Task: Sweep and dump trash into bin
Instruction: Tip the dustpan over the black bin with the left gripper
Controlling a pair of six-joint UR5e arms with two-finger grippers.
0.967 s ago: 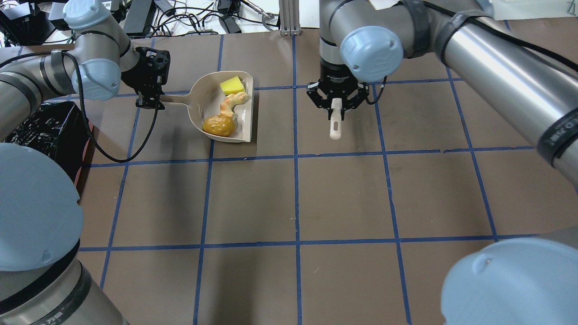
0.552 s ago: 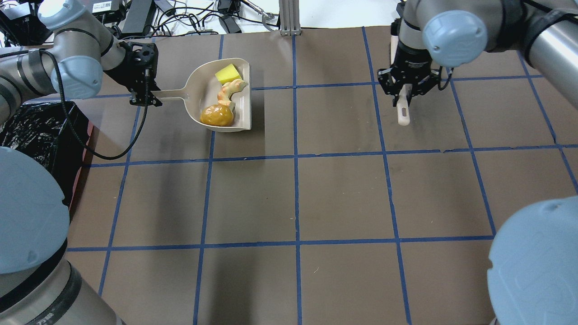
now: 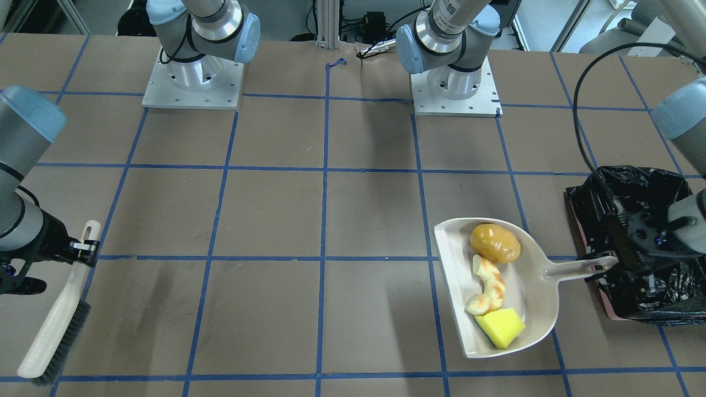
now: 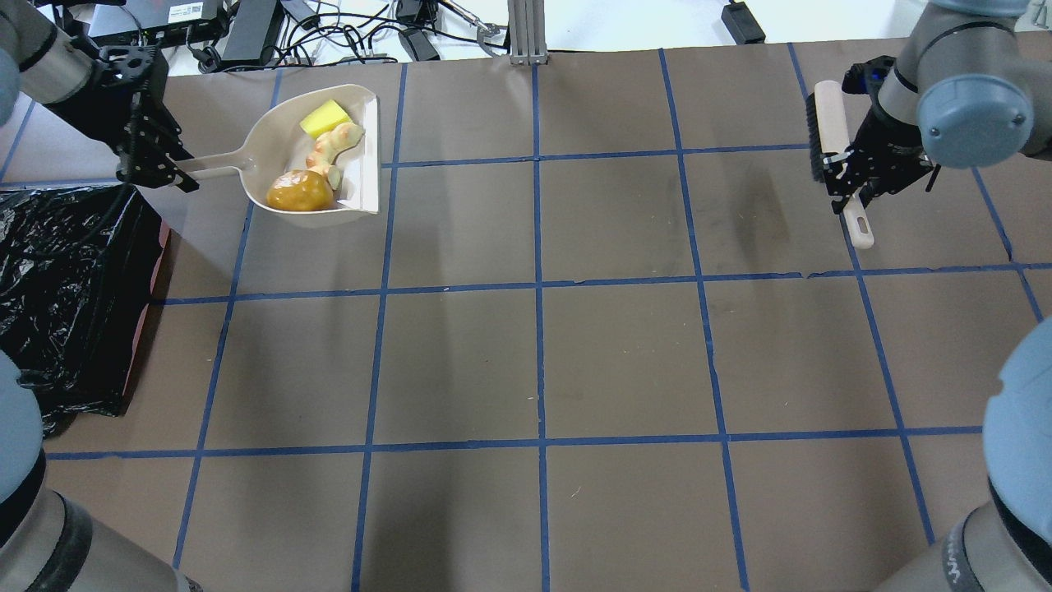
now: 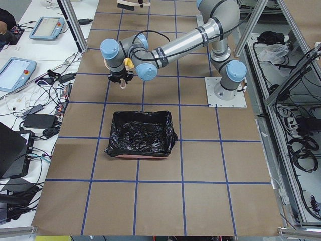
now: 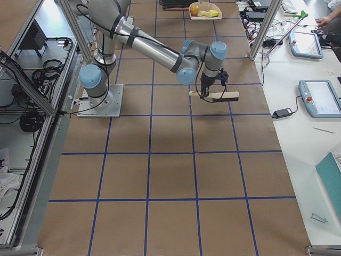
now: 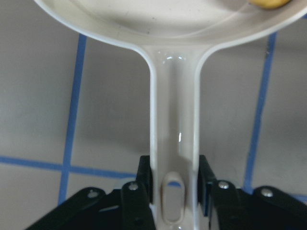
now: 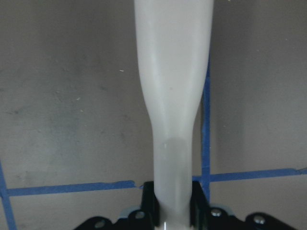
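My left gripper (image 4: 168,168) is shut on the handle of the beige dustpan (image 4: 215,167), as the left wrist view (image 7: 175,181) shows. The pan is held level at the far left, beyond the bin (image 4: 66,288). In it lie the brown-yellow potato (image 4: 300,191), the curled peel (image 4: 333,148) and the yellow sponge (image 4: 326,118). My right gripper (image 4: 846,185) is shut on the handle of a cream brush (image 4: 832,123) at the far right. The bin is lined with a black bag (image 3: 634,187).
Brown table with a blue tape grid. Cables and power bricks (image 4: 329,33) lie past the far edge, and a metal post (image 4: 526,33) stands at the far middle. The arm bases (image 3: 193,82) are bolted on the near side.
My left gripper has carried the dustpan with the trash to the left and up, beside the bin. My right gripper has carried the brush away to the far right.
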